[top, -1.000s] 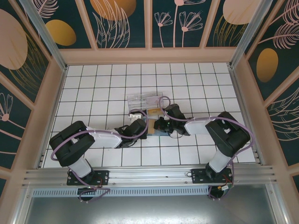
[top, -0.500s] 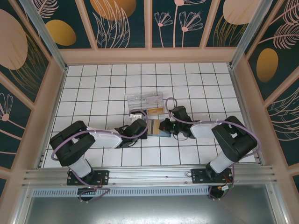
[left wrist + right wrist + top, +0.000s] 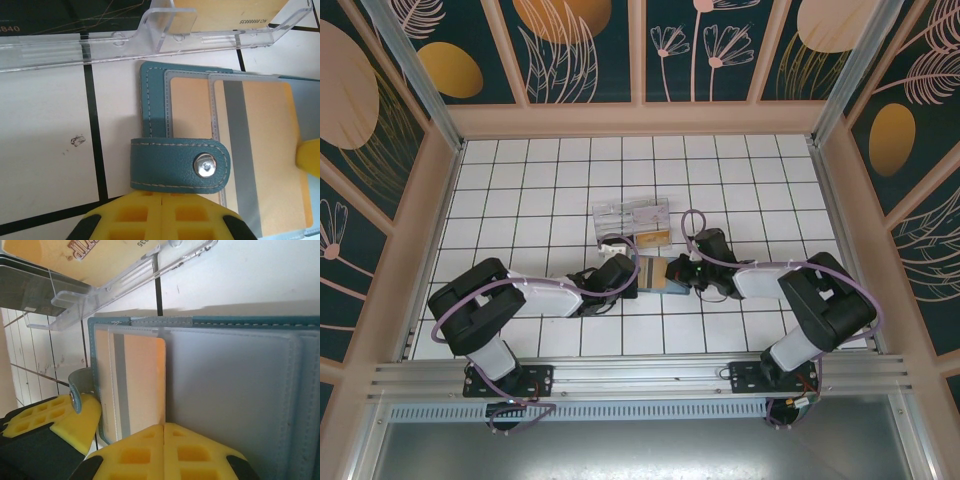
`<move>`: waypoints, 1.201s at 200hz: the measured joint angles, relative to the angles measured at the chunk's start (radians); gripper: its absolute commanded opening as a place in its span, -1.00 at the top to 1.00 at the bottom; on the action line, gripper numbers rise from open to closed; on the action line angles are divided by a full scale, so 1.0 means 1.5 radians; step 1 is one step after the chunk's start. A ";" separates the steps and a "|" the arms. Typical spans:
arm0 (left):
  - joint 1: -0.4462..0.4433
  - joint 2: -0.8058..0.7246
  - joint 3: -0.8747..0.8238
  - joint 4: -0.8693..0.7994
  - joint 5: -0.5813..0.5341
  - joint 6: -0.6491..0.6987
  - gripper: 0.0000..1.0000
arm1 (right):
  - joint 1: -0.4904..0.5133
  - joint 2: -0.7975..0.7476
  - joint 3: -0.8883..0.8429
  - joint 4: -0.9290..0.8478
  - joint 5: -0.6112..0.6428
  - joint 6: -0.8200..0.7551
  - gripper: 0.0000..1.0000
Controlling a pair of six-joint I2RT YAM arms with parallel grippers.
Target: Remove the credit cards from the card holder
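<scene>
White tiled table (image 3: pixel 520 180) lay free around you; left gripper (image 3: pixel 162 197) and right gripper (image 3: pixel 164 427), fingers closed, stood at the left edge and the middle of the dark teal folding card holder (image 3: pixel 150 100).

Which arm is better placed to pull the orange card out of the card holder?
Right, probably. The left fingers, shut, pin the strap of the card holder. The right fingers, also shut, sit at the edge of the orange card and could slide it out.

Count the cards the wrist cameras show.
4: a striped orange card and another orange card in the card holder; a lettered orange card and a dark card in the clear box. More may be hidden.
</scene>
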 measured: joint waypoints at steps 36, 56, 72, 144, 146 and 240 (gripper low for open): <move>0.000 0.001 0.000 0.001 0.001 0.000 1.00 | -0.043 0.001 0.001 -0.004 -0.025 -0.026 0.84; 0.000 0.001 0.000 0.002 0.001 0.000 1.00 | -0.052 0.001 0.002 -0.010 -0.034 -0.038 0.85; 0.000 0.001 0.000 0.002 0.000 0.000 1.00 | -0.057 0.001 0.002 -0.013 -0.039 -0.043 0.87; 0.000 0.002 0.001 0.002 0.000 0.000 1.00 | -0.109 -0.071 -0.035 -0.033 -0.047 -0.066 0.93; 0.000 0.002 0.001 0.002 0.000 0.000 1.00 | -0.111 -0.074 -0.036 -0.034 -0.047 -0.066 0.93; 0.000 -0.075 -0.004 -0.053 0.000 0.004 0.38 | -0.198 -0.266 -0.056 -0.157 -0.027 -0.127 0.97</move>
